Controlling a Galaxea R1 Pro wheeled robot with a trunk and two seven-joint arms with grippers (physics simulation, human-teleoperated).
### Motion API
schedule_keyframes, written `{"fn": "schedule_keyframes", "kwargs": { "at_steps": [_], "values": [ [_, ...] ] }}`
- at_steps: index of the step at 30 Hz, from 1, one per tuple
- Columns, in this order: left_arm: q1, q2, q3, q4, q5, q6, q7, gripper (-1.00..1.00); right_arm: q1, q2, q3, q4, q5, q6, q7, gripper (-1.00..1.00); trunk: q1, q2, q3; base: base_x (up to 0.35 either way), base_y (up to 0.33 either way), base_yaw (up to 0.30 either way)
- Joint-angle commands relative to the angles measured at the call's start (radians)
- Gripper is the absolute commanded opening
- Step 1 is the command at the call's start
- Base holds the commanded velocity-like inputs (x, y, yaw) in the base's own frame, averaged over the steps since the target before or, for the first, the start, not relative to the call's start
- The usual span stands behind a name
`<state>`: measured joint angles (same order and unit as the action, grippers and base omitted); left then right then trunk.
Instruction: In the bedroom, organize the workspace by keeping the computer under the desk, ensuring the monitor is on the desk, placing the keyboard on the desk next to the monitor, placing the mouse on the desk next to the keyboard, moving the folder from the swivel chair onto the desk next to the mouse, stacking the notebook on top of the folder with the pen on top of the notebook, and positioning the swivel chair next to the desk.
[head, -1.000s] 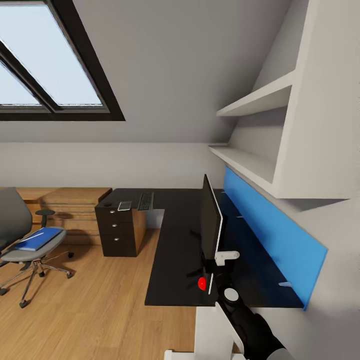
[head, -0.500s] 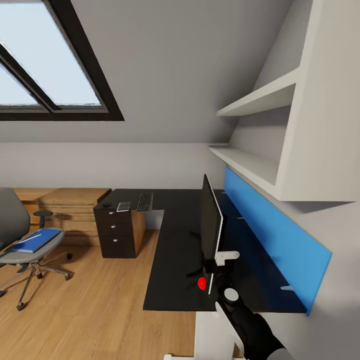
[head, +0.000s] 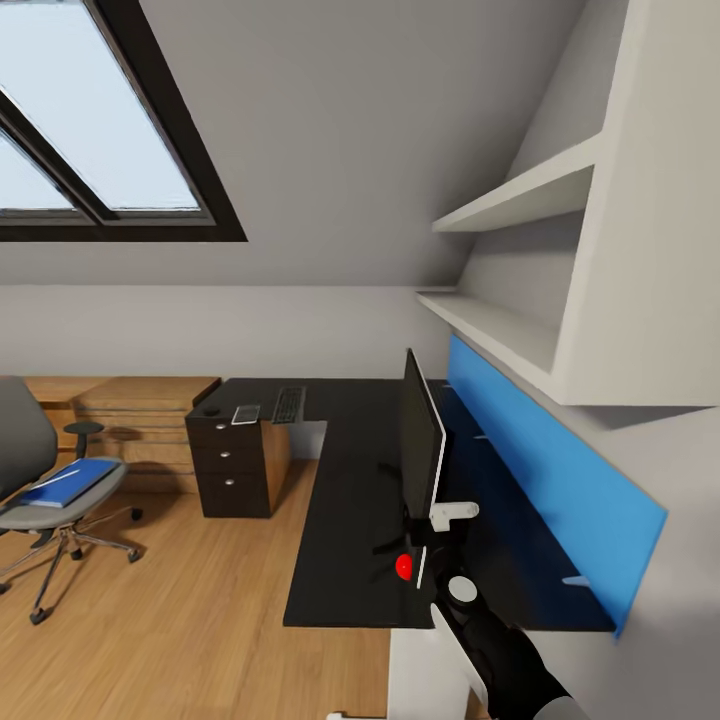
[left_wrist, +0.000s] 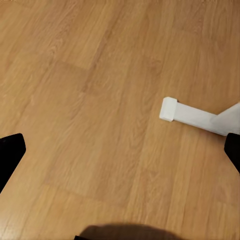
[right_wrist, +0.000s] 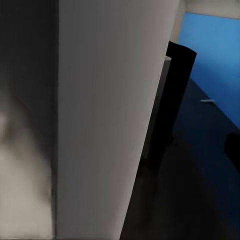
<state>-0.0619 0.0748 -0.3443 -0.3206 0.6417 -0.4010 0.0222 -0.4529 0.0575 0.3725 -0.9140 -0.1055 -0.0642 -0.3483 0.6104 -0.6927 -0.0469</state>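
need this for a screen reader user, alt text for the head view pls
The right gripper holds a monitor, seen edge-on, over a black L-shaped desk. A keyboard lies at the desk's far end, and a blue folder rests on a grey swivel chair on the wooden floor.

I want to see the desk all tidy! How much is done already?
The monitor is still held over the desk, with the right gripper at its base. The keyboard lies far along the desk, not beside it. The folder waits on the swivel chair.
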Motion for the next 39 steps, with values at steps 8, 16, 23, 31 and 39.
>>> {"fn": "schedule_keyframes", "kwargs": {
  "at_steps": [8, 16, 23, 31, 39],
  "values": [
    [-0.001, 0.001, -0.007, 0.000, 0.009, -0.004, 0.002, 1.00, -0.001, -0.001, 0.003, 0.001, -0.014, -0.006, -0.006, 1.00, 0.000, -0.001, -0.002, 0.145, -0.149, 0.000],
    [-0.001, 0.001, -0.007, 0.000, 0.009, -0.004, 0.002, 1.00, -0.001, -0.001, 0.003, 0.001, -0.014, -0.006, -0.006, 1.00, 0.000, -0.001, -0.002, 0.022, -0.023, 0.000],
    [-0.001, 0.002, -0.007, 0.000, 0.009, -0.004, 0.002, 1.00, -0.001, -0.001, 0.003, 0.001, -0.014, -0.006, -0.006, 1.00, 0.000, -0.001, -0.002, 0.002, -0.002, 0.000],
    [-0.001, 0.002, -0.007, 0.000, 0.009, -0.004, 0.002, 1.00, -0.001, -0.001, 0.003, 0.001, -0.014, -0.006, -0.006, 1.00, 0.000, -0.001, -0.002, 0.102, 0.000, 0.000],
    [-0.001, 0.002, -0.007, 0.000, 0.009, -0.004, 0.002, 1.00, -0.001, -0.001, 0.003, 0.003, -0.014, -0.006, -0.005, 1.00, 0.000, -0.001, -0.002, 0.053, 0.000, 0.000]
  ]
}}
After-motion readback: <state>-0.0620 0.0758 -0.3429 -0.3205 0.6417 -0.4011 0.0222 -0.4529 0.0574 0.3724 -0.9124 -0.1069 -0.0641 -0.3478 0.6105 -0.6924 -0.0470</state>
